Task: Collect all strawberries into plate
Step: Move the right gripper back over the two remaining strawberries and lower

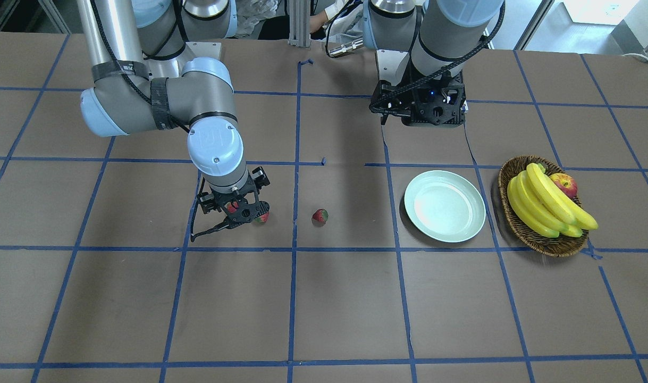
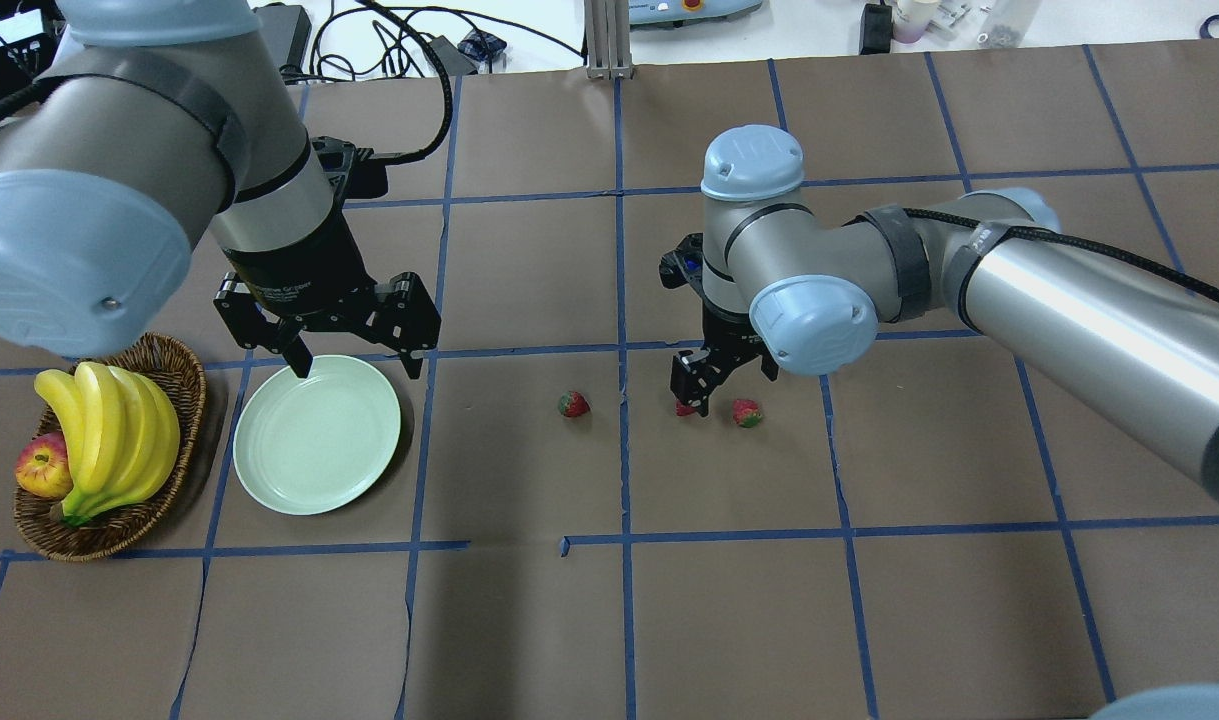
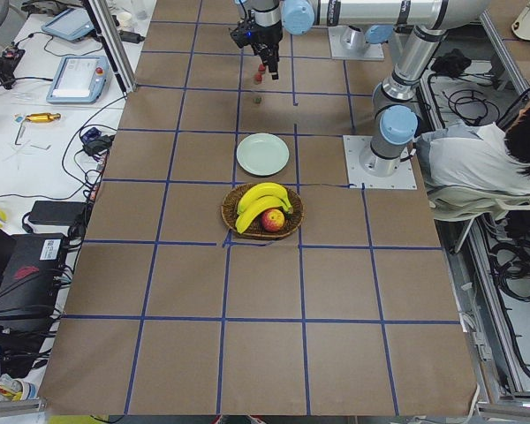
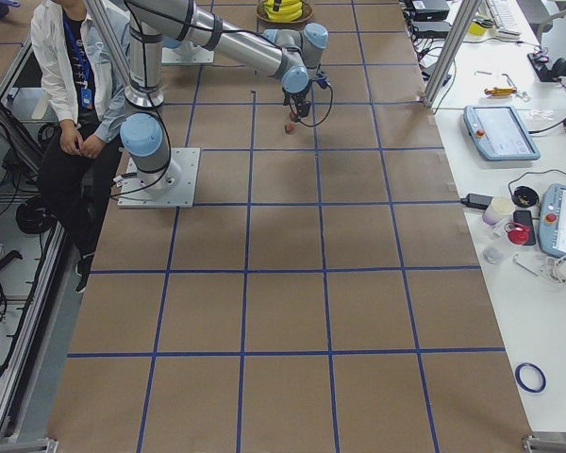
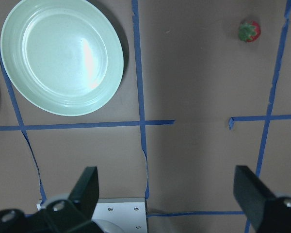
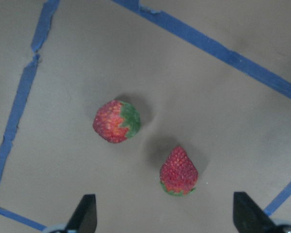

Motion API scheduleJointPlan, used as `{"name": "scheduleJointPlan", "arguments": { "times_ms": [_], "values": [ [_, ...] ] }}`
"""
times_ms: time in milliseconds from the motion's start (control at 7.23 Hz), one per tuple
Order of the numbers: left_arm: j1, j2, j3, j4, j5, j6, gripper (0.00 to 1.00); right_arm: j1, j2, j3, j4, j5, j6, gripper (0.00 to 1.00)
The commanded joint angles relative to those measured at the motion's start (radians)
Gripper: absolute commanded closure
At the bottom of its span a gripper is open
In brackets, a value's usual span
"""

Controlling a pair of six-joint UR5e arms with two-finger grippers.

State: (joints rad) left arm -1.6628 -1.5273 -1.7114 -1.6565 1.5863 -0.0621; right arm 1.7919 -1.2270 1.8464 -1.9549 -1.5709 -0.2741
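At the far left of the overhead view a wicker basket (image 2: 191, 385) holds bananas (image 2: 109, 430) and an apple (image 2: 41, 468); none of it belongs to the job. Just beside it the mint-green plate (image 2: 314, 440) lies empty on the worktop (image 2: 869, 600), so no berry is collected yet. The left fingers (image 2: 296, 355) hang over the plate's far rim, spread wide with nothing between them. Further right a lone strawberry (image 2: 573, 404) lies between the two arms, apart from the plate.

Right again, the right fingers (image 2: 697, 385) are low over the other two berries, spread wide and gripping nothing. In the right wrist view both berries lie within the span of the fingers. The cap-down strawberry (image 6: 178, 171) sits near the middle of that span, its long axis running across the line on which the fingers would close. The sideways strawberry (image 6: 117, 121) lies further ahead and toward the view's left finger, its long axis roughly along that line.

The right arm is much the nearer to this pair. The cap-down berry looks the likelier first pick, by a straight descent. Its neighbour is close enough that it could be nudged.
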Motion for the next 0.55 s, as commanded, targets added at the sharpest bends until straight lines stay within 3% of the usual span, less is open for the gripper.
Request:
{"name": "scheduleJointPlan", "arguments": {
  "times_ms": [0,415],
  "values": [
    [0.0,-0.001,-0.001,0.0,0.0,-0.001,0.0,-0.011,0.006,0.028,-0.004,-0.012,-0.028,0.0],
    [-0.003,-0.004,-0.001,0.0,0.0,-0.005,0.0,-0.011,0.049,0.036,-0.05,-0.023,-0.022,0.0]
  ]
}}
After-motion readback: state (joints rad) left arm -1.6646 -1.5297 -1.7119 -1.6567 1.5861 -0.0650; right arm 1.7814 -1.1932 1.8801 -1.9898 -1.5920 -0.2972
